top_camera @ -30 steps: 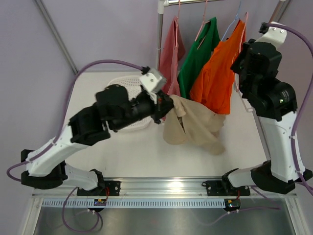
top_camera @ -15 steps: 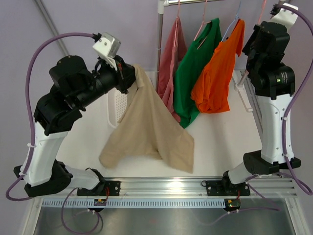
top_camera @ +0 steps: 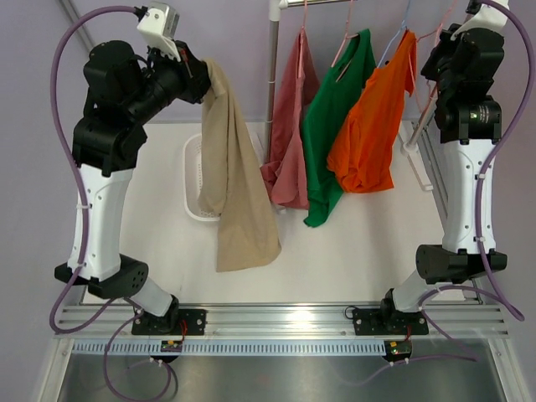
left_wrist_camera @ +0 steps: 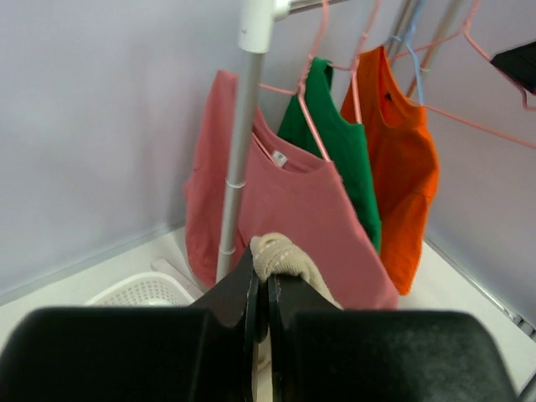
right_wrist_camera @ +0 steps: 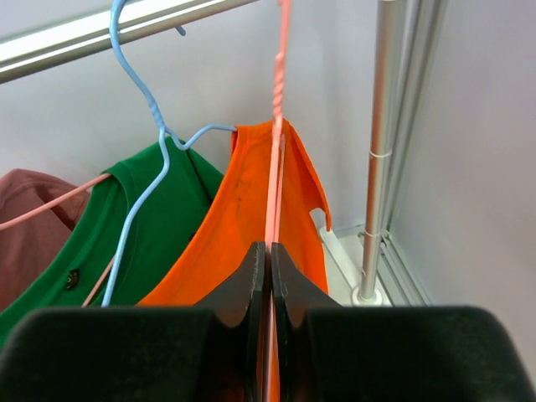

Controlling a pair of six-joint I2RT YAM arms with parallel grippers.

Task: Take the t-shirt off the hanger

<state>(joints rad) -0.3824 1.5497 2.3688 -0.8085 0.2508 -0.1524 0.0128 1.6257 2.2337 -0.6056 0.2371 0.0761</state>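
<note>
Beige t-shirt [top_camera: 234, 201] hangs free of any hanger, pinched at one bunched fold by the left claw [top_camera: 201, 71], whose fingers are pressed together on the cloth. It falls in a long, soft drape from there, its lower hem over the white worktop [top_camera: 360, 251] and in front of the white slatted basket [top_camera: 193, 180].

The left arm stands tall from its base, the white link nearly upright, then bends at the top so the black wrist points sideways toward the steel pole [top_camera: 272, 75] of the clothes rack.

The right arm also stands extended, its wrist up by the rack's far end. The right claw [right_wrist_camera: 268, 268] is clamped on the thin wire of a pink hanger [right_wrist_camera: 276, 142]; that hanger appears bare, though the top view is too cluttered to be sure.

On the rack hang a pink shirt [top_camera: 289, 142], a green shirt [top_camera: 331, 134] and an orange shirt [top_camera: 373, 134], all matte knit, the orange one on a light blue wire hanger [right_wrist_camera: 138, 176].
</note>
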